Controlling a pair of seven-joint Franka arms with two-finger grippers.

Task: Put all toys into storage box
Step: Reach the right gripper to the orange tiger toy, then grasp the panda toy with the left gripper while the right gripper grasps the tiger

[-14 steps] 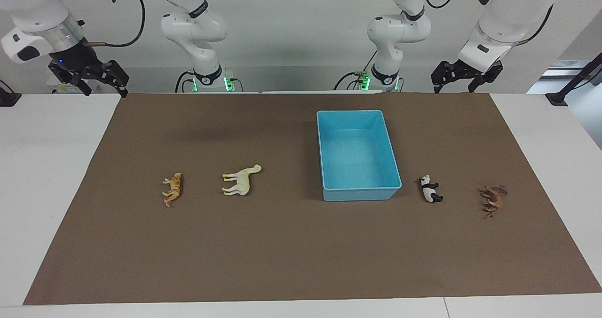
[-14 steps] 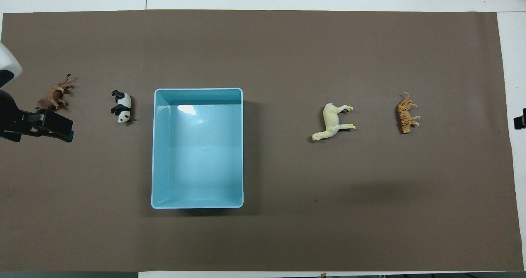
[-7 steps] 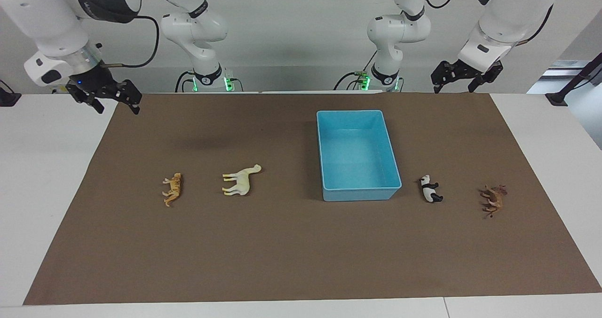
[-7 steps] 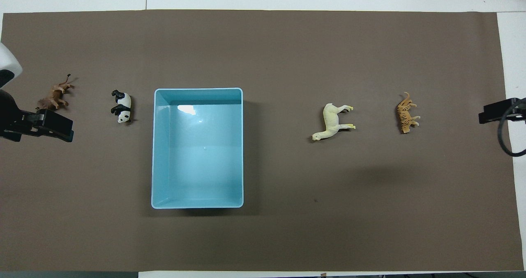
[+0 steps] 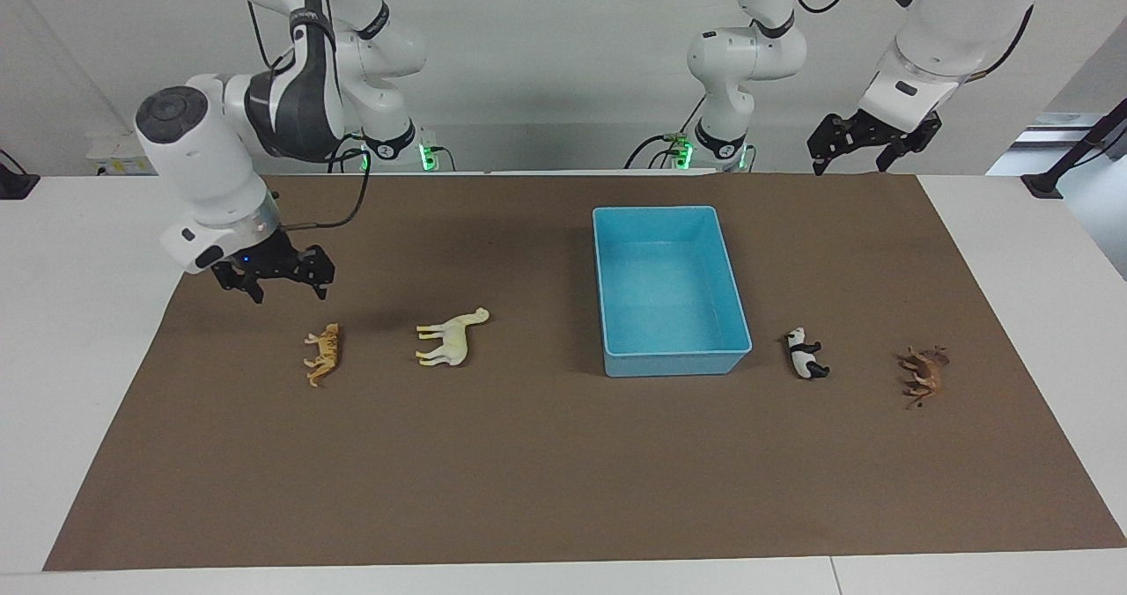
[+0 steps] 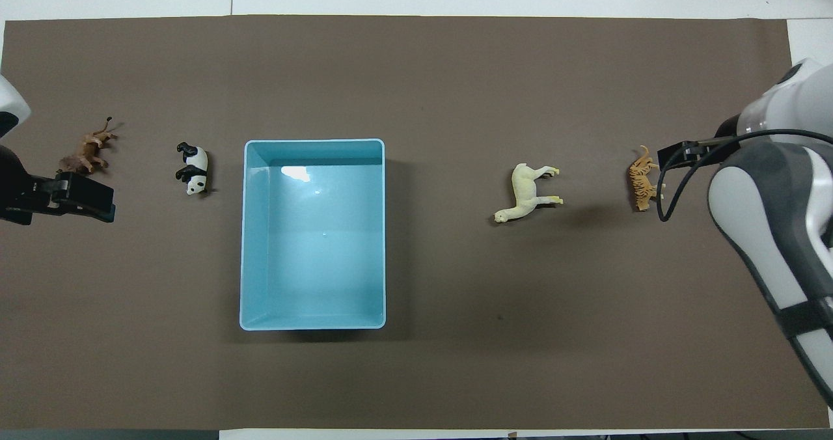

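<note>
Moved since a second ago: right gripper (image 5: 282,280), which has swung out from the table's edge and down over the brown mat (image 5: 546,454), now still well up in the air just short of the tiger. Nothing else has shifted.

Items, in order along the facing view:

1. Right gripper: fingers spread apart, holding nothing, hanging over the mat beside the tiger (its cable loops past the tiger in the overhead view).
2. Tiger (image 5: 323,354): orange, striped, lying on its side on the mat at the right arm's end of the table, outside the box.
3. Horse (image 5: 452,337): cream-white, larger than the others, on its side between the tiger and the box, near the tiger and well apart from the box.
4. Box (image 5: 607,313): light blue, rectangular, open at the top, with no toy inside; it stands near the middle of the mat, reaching nearer to the robots than any of the toys.
5. Panda (image 5: 805,354): black and white, on its side just beside the box, toward the left arm's end.
6. Brown animal (image 5: 922,376): four-legged, on its side, the last toy toward the left arm's end.
7. Left gripper (image 5: 865,146): waiting high over the mat's edge near its own base, fingers apart, holding nothing.
</note>
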